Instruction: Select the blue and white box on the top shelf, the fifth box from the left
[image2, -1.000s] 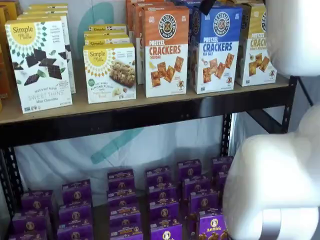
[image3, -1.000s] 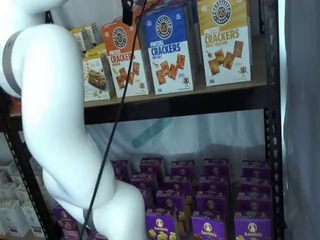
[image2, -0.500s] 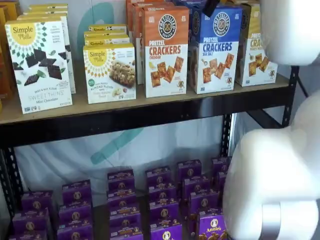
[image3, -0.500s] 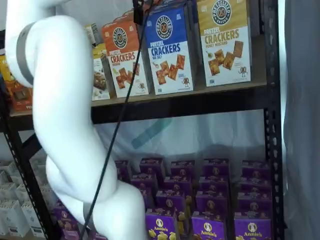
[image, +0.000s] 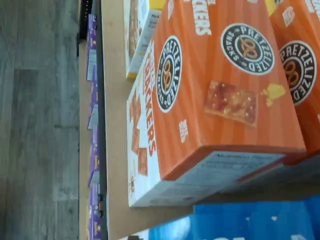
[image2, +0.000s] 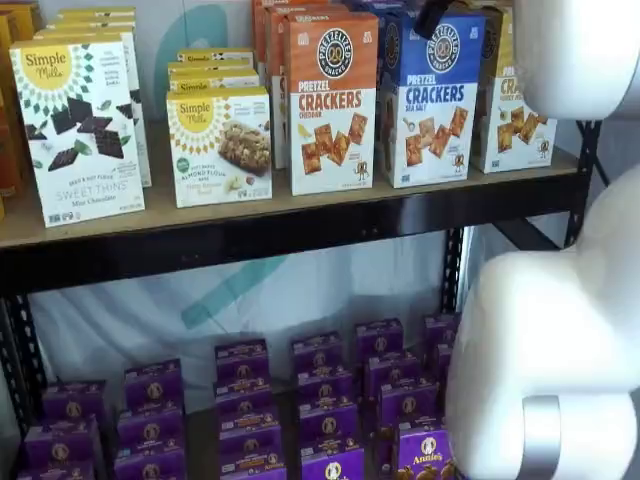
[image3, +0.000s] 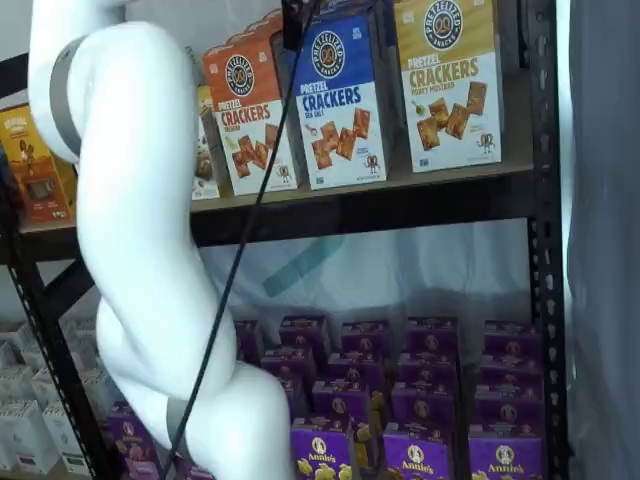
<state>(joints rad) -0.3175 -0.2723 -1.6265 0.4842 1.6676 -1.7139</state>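
The blue and white box (image2: 430, 100) stands upright on the top shelf (image2: 300, 215), between an orange-topped cracker box (image2: 332, 100) and a yellow-topped one (image2: 515, 110). It shows in both shelf views (image3: 340, 100). My gripper (image2: 432, 18) shows only as a black finger hanging from the view's top edge, in front of the blue box's upper corner; it shows in both shelf views (image3: 293, 22). No gap can be seen. The wrist view shows the orange box's top (image: 220, 90) close up, with a strip of the blue box (image: 250, 222) beside it.
Simple Mills boxes (image2: 80, 130) (image2: 220, 145) stand further left on the shelf. Small purple boxes (image2: 320, 400) fill the lower level. My white arm (image3: 150, 250) and its cable (image3: 240, 250) hang in front of the shelves. A black upright (image3: 545, 250) bounds the right side.
The arm and the black finger have moved right along the top shelf, from the orange box's edge to the front of the blue box's upper corner.
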